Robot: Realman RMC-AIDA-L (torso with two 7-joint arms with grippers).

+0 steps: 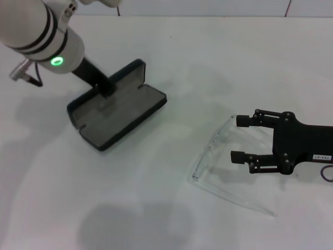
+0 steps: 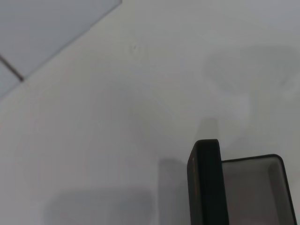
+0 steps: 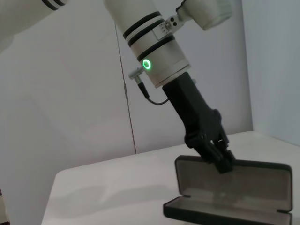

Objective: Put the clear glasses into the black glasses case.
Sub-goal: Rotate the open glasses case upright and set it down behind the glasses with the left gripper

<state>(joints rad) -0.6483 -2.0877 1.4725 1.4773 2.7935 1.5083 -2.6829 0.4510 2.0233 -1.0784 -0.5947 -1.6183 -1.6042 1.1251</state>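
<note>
The black glasses case (image 1: 120, 115) lies open at the left of the white table, grey lining up and lid standing upright. My left gripper (image 1: 105, 87) comes down on the lid's edge and looks shut on it. The right wrist view shows that gripper (image 3: 224, 161) pinching the top of the raised lid of the case (image 3: 234, 187). In the left wrist view the lid edge and part of the grey inside of the case (image 2: 206, 187) show. The clear glasses (image 1: 210, 153) lie on the table at the right. My right gripper (image 1: 239, 138) is open just right of the lens, between the temple arms.
The white table (image 1: 171, 62) stretches all around. One thin clear temple arm (image 1: 244, 204) runs toward the front right edge. A pale wall with a seam stands behind the case in the right wrist view.
</note>
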